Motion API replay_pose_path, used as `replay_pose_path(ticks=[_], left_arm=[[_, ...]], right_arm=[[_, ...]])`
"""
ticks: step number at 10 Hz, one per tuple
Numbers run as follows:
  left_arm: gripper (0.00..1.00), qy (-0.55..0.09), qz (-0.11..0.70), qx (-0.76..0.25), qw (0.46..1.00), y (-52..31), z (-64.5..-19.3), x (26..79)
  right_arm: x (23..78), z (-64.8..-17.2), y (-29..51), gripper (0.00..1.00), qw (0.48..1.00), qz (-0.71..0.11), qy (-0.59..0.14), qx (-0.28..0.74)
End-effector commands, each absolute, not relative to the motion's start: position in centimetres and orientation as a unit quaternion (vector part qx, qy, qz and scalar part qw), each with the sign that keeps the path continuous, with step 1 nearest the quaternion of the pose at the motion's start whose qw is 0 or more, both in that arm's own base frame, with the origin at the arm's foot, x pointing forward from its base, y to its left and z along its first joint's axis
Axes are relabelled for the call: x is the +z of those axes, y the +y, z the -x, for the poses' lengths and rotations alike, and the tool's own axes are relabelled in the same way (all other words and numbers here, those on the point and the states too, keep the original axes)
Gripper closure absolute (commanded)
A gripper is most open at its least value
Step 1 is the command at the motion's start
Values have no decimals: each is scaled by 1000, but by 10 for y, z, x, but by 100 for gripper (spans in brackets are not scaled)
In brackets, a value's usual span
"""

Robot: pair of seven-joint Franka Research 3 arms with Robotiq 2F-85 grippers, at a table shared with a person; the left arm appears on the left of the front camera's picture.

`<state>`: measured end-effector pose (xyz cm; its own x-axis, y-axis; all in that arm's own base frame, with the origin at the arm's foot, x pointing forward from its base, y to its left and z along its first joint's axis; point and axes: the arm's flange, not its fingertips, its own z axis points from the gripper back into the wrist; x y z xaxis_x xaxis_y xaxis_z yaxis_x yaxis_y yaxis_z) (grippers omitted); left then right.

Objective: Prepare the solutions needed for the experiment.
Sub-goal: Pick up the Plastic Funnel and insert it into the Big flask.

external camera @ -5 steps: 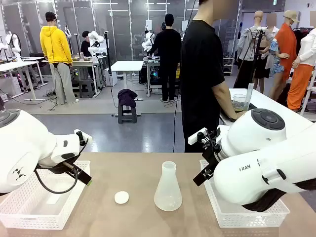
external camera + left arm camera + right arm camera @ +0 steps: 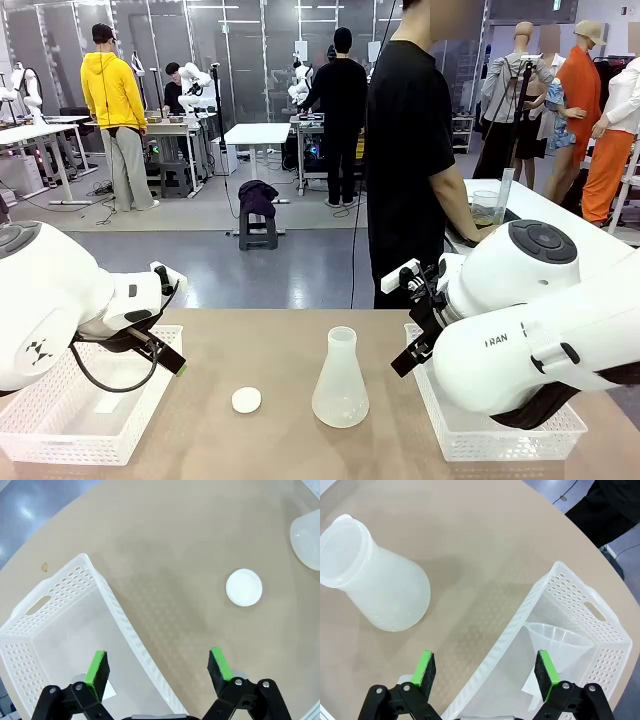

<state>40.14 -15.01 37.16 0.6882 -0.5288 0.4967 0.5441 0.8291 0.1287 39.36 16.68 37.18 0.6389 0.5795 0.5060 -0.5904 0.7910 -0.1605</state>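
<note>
An empty translucent conical flask (image 2: 340, 385) stands upright mid-table, also seen in the right wrist view (image 2: 375, 587) and at the edge of the left wrist view (image 2: 307, 540). A small white round cap (image 2: 246, 400) (image 2: 244, 587) lies to its left. The solutions (image 2: 487, 212), pale yellow liquid low in a clear beaker, sit on a white side table at the far right, by the person's hand. My left gripper (image 2: 157, 662) hangs open over the right wall of the left basket. My right gripper (image 2: 485, 669) hangs open over the left wall of the right basket. Neither holds anything.
A white perforated basket (image 2: 60, 430) (image 2: 60, 595) sits at the table's left. A second basket (image 2: 440, 420) (image 2: 570, 595) at the right holds a translucent funnel (image 2: 557, 640). A person in black (image 2: 405, 150) stands at the far edge, turned toward the side table.
</note>
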Motion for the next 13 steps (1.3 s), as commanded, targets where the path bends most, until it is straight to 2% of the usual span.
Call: replay_pose_path(ticks=[1,13], left_arm=[[0,-266,14,-292,919,-150,-401,372],[0,-266,14,-292,919,-150,-401,372]], right_arm=[[372,-394,167,0,906,-10,-276,322],[372,-394,167,0,906,-10,-276,322]])
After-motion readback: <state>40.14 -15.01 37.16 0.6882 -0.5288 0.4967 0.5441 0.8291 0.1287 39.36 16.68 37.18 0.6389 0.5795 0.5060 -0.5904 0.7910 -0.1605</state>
